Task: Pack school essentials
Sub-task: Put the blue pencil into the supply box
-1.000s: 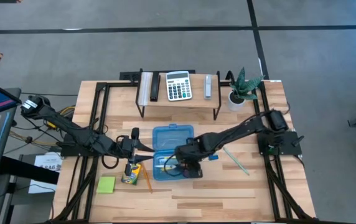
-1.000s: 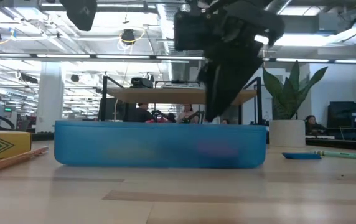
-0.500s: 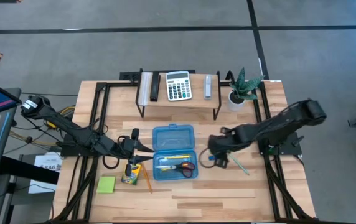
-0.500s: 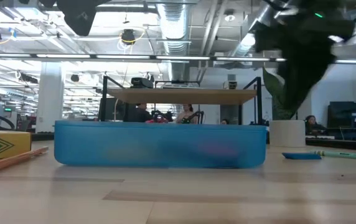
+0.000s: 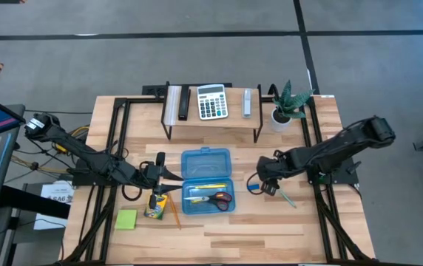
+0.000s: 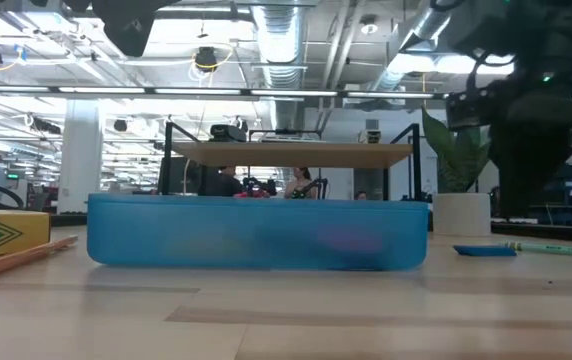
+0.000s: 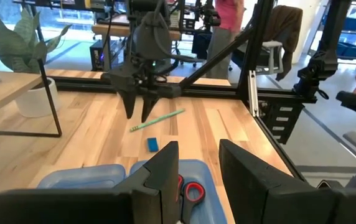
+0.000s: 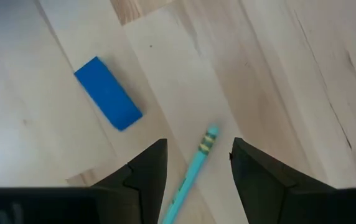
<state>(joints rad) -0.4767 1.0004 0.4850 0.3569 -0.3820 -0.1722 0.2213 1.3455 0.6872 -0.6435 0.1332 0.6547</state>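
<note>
Right gripper (image 5: 269,186) hovers above surface (image 5: 308,222), right of case (image 5: 207,181), jaws half open, empty. Teal pen (image 8: 195,170) lies directly below, eraser end showing between fingers; long axis runs diagonally, roughly in line with gripper's view (so jaws straddle it crosswise). Blue eraser (image 8: 108,93) sits just beside pen, apart from it, toward case. Right arm clearly nearer both. Left gripper (image 7: 198,180) waits at case's left end, partly open, nothing held. Scissors (image 5: 219,198) and pencil (image 5: 204,189) already in case.
</note>
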